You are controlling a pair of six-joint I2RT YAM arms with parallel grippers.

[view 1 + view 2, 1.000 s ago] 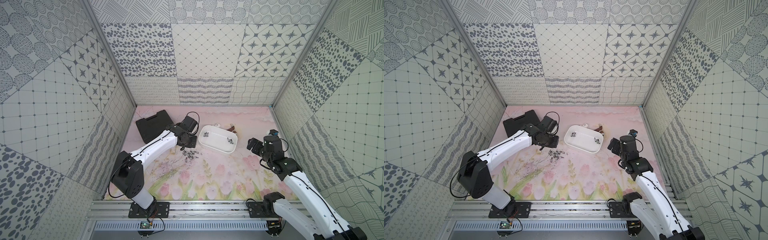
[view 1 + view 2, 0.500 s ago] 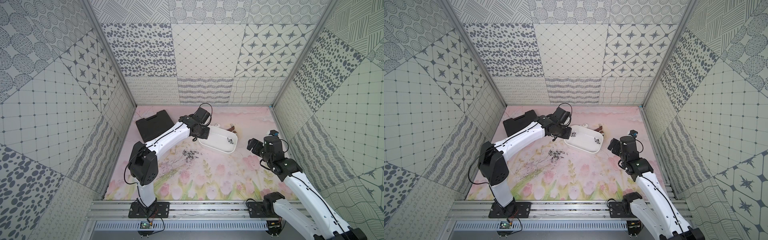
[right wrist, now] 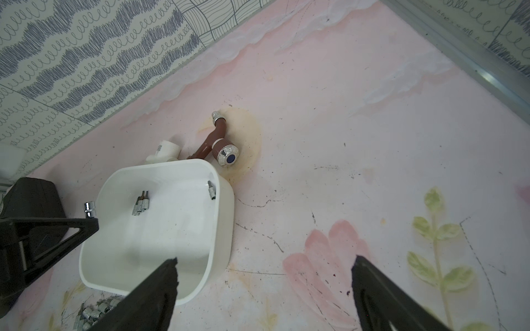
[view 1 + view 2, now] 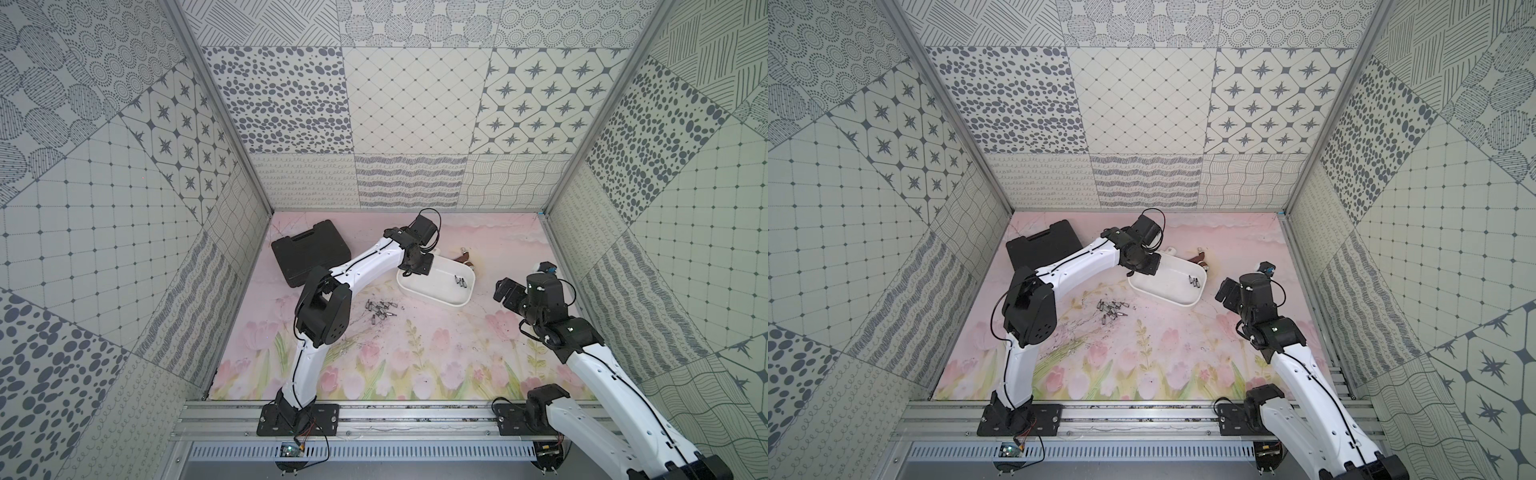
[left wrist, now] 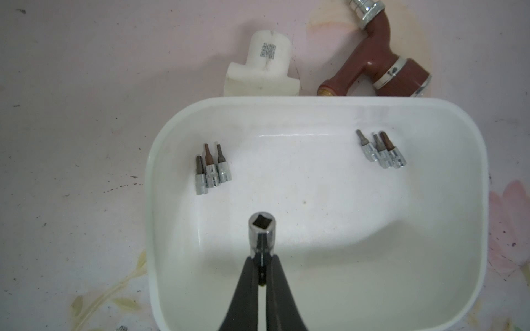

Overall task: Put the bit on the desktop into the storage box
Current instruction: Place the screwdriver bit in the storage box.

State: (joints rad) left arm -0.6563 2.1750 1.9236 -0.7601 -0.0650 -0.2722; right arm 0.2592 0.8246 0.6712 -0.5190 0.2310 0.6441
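Over storage box [image 5: 315, 183], left gripper [image 5: 261, 259] pinching bit [image 5: 261, 229]

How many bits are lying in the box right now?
6. Three bits lie side by side near one end of the box, three near the other. A seventh bit is pinched in the left gripper above it, unreleased. The fingers hide a strip of the box's floor.

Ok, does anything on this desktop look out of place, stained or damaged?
A yellowish stain surrounds the brown tap lying behind the storage box, beside a white pipe fitting; both parts look unrelated to the task. Dark scratches mark the desktop.
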